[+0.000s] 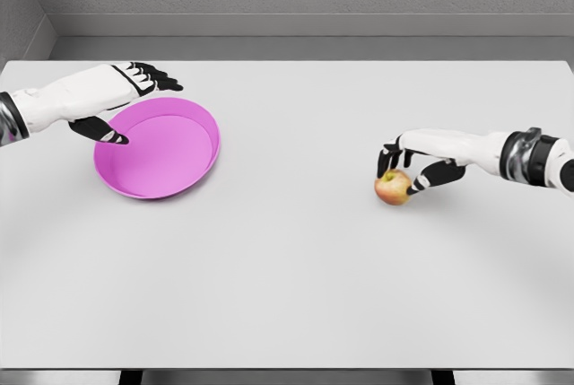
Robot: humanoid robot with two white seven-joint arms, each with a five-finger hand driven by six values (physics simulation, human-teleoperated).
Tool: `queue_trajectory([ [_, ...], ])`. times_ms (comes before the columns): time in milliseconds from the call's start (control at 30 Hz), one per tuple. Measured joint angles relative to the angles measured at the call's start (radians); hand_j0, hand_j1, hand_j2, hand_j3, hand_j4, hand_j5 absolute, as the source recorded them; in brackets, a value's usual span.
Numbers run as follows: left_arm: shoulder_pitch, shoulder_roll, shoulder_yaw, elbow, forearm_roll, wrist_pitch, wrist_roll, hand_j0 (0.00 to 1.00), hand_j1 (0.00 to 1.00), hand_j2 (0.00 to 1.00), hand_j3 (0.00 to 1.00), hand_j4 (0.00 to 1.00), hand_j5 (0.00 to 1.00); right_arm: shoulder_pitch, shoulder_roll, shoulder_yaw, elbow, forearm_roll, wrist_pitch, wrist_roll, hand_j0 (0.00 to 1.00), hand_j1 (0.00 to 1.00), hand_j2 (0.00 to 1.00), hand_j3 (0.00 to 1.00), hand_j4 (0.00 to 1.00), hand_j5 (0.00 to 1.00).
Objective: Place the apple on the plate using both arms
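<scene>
The surface (287, 295) is farther from the camera than the robot hands; it is pale grey and flat, and its front edge runs along the bottom of the head view. On its right half lies the apple (393, 188), yellow-red, with its stem side upward. It rests on the surface, well apart from the plate.

The right robot hand (414, 162) comes in from the right edge and is placed over the apple. Its dark fingers (391, 155) curl down around the fruit, some at the top left and some at the right side, and they seem to touch it. So this hand is closing on the apple, but the apple is not lifted.

The plate (193, 162) is pink and round with a raised rim, and it sits on the left half of the surface. The left robot hand (121, 102) reaches from the left edge to the plate's upper left rim. Its fingers are stretched out above the rim and the thumb is below, inside the plate; whether they pinch the rim I cannot tell.
</scene>
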Motion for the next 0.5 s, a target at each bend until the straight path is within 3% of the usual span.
queue_trajectory([
  [300,0.000,0.002,0.000,0.001,0.000,0.000,0.001,1.00,1.00,1.00,1.00,1.00,1.00,0.000,0.004,0.000,-0.009,0.000,-0.011,0.000,0.42,0.42,0.42,0.42,0.42,0.42],
  [500,-0.002,0.003,0.000,0.001,0.000,0.000,0.001,1.00,1.00,1.00,1.00,1.00,1.00,-0.031,0.048,0.004,-0.010,0.000,-0.045,0.000,0.41,0.41,0.41,0.41,0.41,0.41],
])
